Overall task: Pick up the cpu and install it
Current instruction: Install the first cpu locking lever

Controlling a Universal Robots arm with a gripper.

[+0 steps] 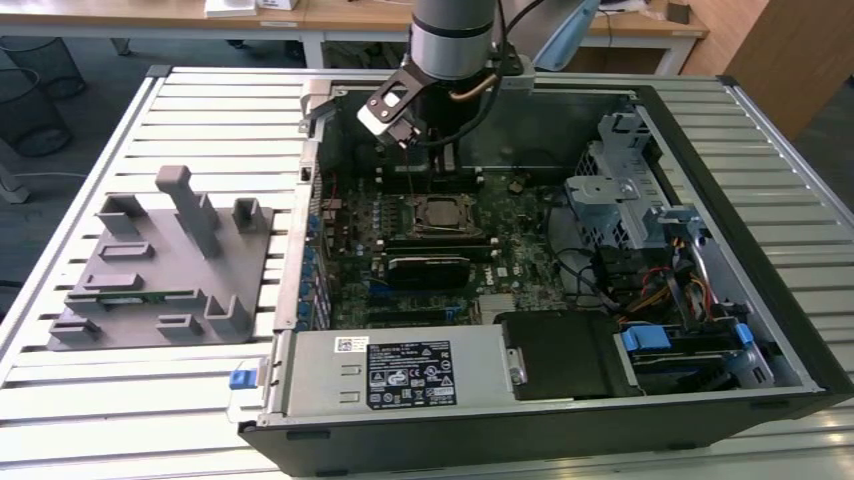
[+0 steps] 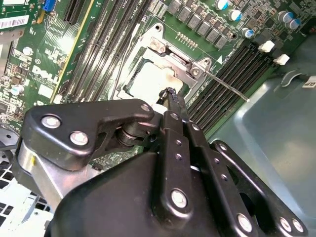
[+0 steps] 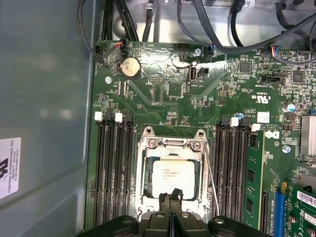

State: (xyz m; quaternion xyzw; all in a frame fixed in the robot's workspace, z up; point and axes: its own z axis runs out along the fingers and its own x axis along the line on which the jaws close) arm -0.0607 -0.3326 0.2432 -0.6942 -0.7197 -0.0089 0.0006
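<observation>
Cpu: I see the cpu lying flat inside the socket frame on the motherboard, pale top facing up. In the exterior view the cpu sits near the middle of the board.
Pincer: the pincer has its two fingertips pressed together with nothing between them. They hang over one edge of the cpu, and I cannot tell whether they touch it. In the second wrist view the pincer ends at the same edge of the chip. In the exterior view the pincer hangs from the arm over the far part of the board.
Lever: a thin metal lever runs alongside the socket frame, between it and one bank of slots.
Memory slots: black memory slots flank the socket on both sides.
Case: the open computer case lies on its side on the slatted tabletop.
Power supply: a silver power supply fills the near edge of the case.
Fixture: a grey fixture block stands on the tabletop at the exterior view's left of the case, well apart from the pincer.
</observation>
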